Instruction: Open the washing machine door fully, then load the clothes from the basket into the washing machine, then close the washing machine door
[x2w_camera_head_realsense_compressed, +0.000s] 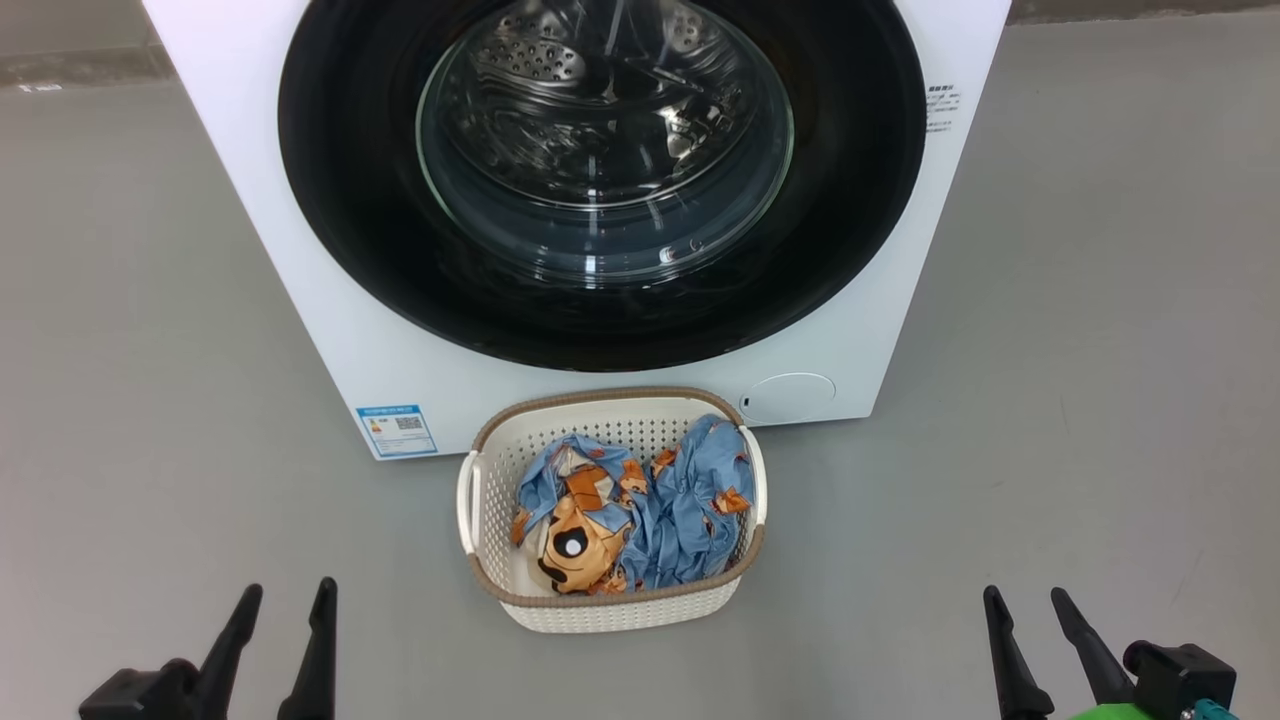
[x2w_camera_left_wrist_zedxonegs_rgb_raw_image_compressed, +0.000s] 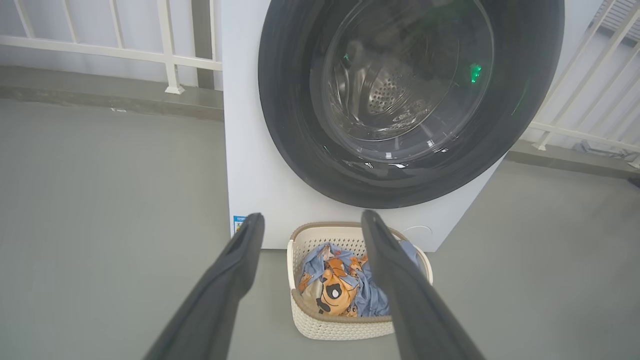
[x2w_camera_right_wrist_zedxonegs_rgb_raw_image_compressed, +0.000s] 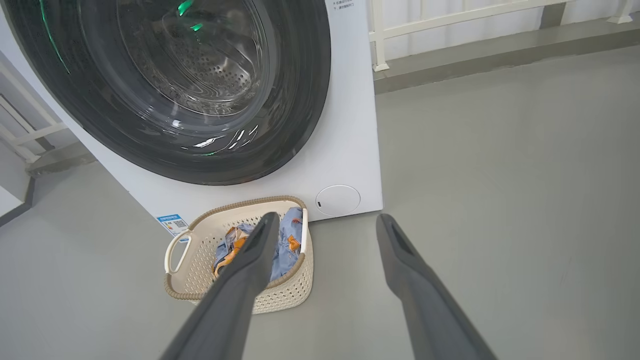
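Front view of the washing machine (x2w_camera_head_realsense_compressed: 300, 250) standing on the grey floor (x2w_camera_head_realsense_compressed: 150, 350). Its round door (x2w_camera_head_realsense_compressed: 360, 200) is closed flat against the white front and faces the robot, with the steel drum visible through the glass. The basket (x2w_camera_head_realsense_compressed: 480, 500) sits on the floor just before the machine, below the door. Its handles lie at left and right, and its wider span runs roughly parallel to the machine's front. The clothes (x2w_camera_head_realsense_compressed: 660, 510) lie crumpled inside it, the large orange face turned upward. The left gripper (x2w_camera_head_realsense_compressed: 288, 588) and right gripper (x2w_camera_head_realsense_compressed: 1025, 593) flank the basket well apart from it, fingers spread, empty, pointing toward the machine.
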